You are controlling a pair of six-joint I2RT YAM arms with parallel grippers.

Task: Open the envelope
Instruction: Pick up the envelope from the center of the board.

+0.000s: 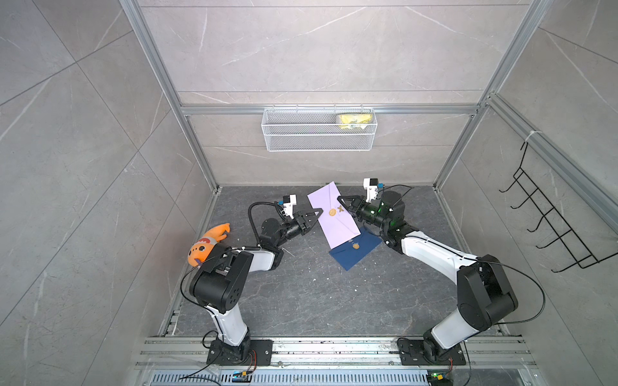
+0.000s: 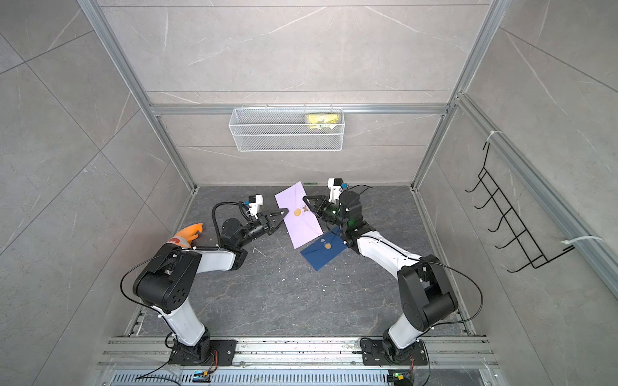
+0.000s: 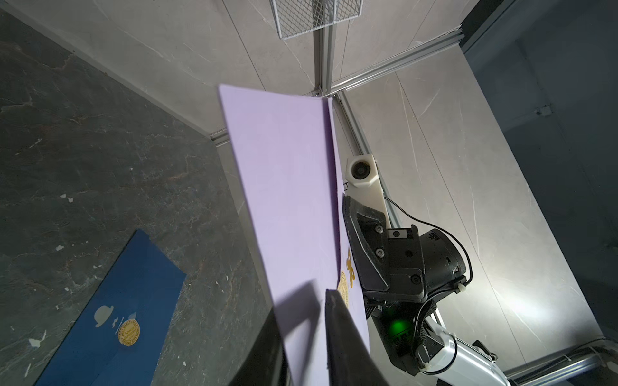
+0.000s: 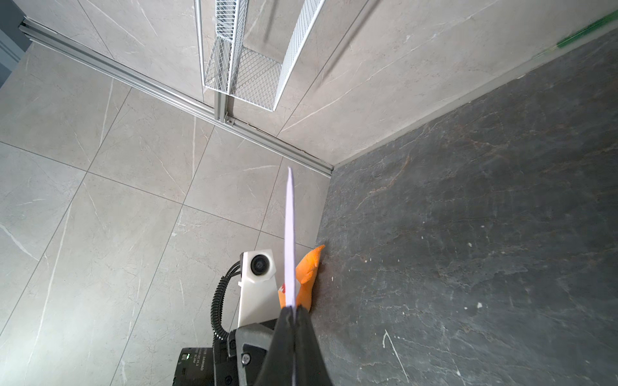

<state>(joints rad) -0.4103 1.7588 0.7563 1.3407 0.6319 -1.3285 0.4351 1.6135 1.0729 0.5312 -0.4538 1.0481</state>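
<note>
A lilac envelope [image 1: 337, 230] [image 2: 302, 230] with a gold seal [image 1: 332, 212] is held tilted above the dark floor. My right gripper [image 1: 339, 199] [image 2: 305, 198] [image 4: 292, 307] is shut on its far right edge, and the right wrist view shows the paper [image 4: 289, 234] edge-on between the pads. My left gripper [image 1: 319, 211] [image 2: 286, 211] [image 3: 304, 300] reaches in from the left. Its jaws straddle the envelope [image 3: 284, 183] beside the seal with a narrow gap showing. One fingertip is hidden behind the paper.
A dark blue envelope [image 1: 354, 254] [image 3: 117, 300] with its own gold seal lies flat under the lilac one's near corner. An orange plush toy [image 1: 209, 242] lies by the left wall. A white wire basket [image 1: 319, 133] holding a yellow packet [image 1: 354, 118] hangs on the back wall. A black hook rack [image 1: 551, 220] is on the right wall.
</note>
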